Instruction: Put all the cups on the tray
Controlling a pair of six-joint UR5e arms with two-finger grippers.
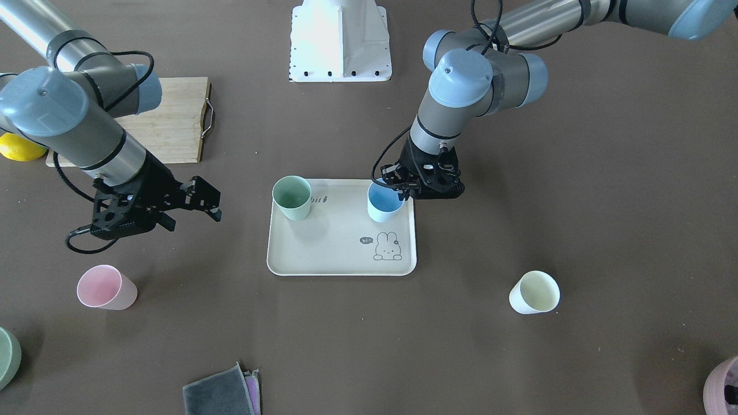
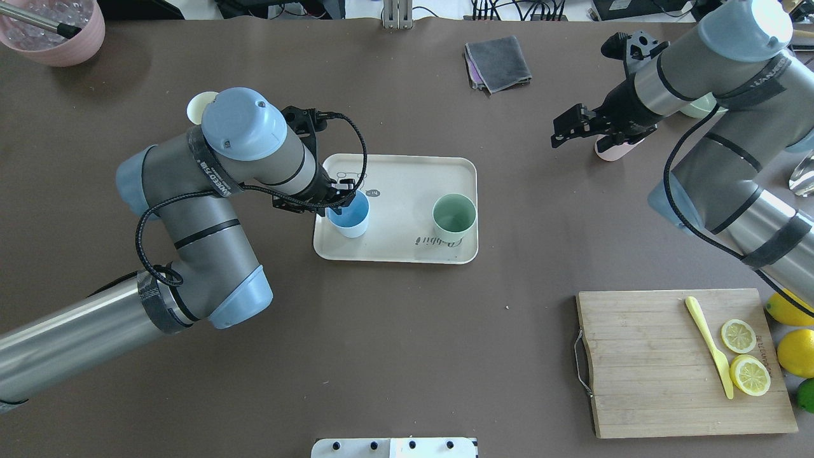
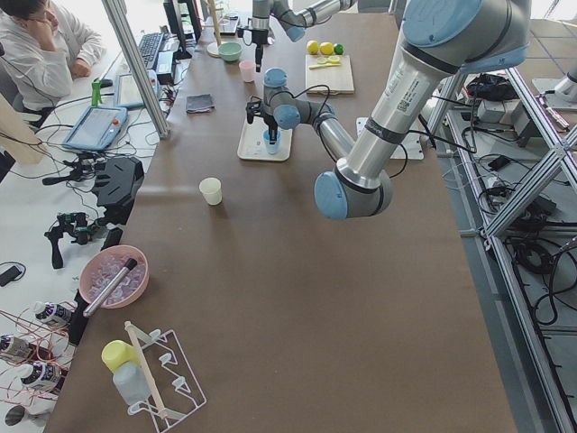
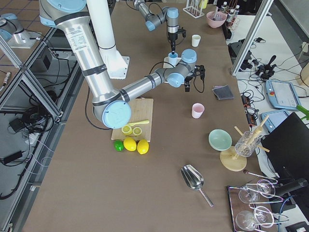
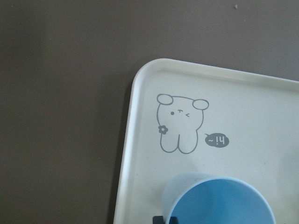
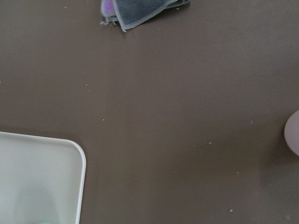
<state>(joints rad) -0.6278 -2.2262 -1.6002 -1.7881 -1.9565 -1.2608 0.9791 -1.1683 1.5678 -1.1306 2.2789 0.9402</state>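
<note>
The beige tray [image 1: 334, 253] lies mid-table, also seen from overhead [image 2: 407, 172]. The green cup [image 1: 292, 197] and the light blue cup [image 1: 385, 204] stand upright on it. My left gripper [image 1: 402, 187] is shut on the blue cup's rim; the left wrist view shows that cup [image 5: 219, 200] beside the bunny drawing. The pink cup [image 1: 106, 288] stands on the table in front of my right gripper [image 1: 195, 219], which is open, empty and raised. The cream cup [image 1: 534, 293] stands alone on the table, apart from both grippers.
A wooden cutting board [image 2: 668, 362] with a yellow knife and lemon slices lies near the robot's right side, whole lemons beside it. Folded cloths [image 2: 498, 62] lie at the far edge. A sage bowl [image 1: 7, 356] and a mauve pot [image 2: 54, 28] sit at the far corners.
</note>
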